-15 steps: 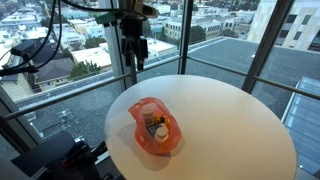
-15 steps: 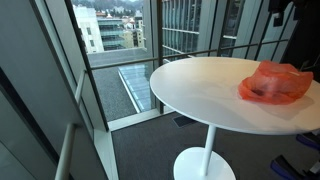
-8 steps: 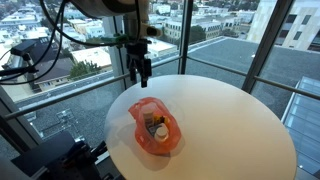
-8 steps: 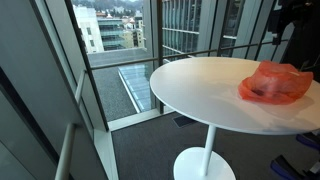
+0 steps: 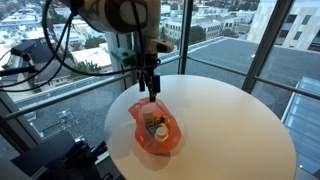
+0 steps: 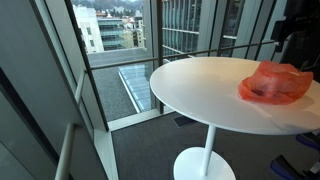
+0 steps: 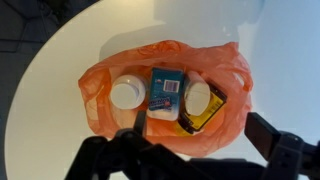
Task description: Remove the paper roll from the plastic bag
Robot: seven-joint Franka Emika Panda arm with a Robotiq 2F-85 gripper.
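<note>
An orange plastic bag (image 5: 155, 131) lies open on the round white table (image 5: 230, 120), near the edge; it also shows in the other exterior view (image 6: 275, 83). In the wrist view the bag (image 7: 225, 65) holds a white round paper roll seen end-on, a blue and white packet (image 7: 165, 92) and a yellow and black package with another white-topped item against it. My gripper (image 5: 151, 93) hangs just above the bag's far edge. Its fingers are spread wide and empty in the wrist view (image 7: 190, 160).
The table (image 6: 200, 90) stands on a single pedestal beside floor-to-ceiling windows and a glass railing (image 5: 60, 90). The arm's dark body (image 6: 292, 25) reaches in from the top. Cables (image 5: 50, 45) hang beside the arm.
The arm has come down and moved toward the bag; the gripper went from well above the table's far edge to just over the bag. The bag has not moved.
</note>
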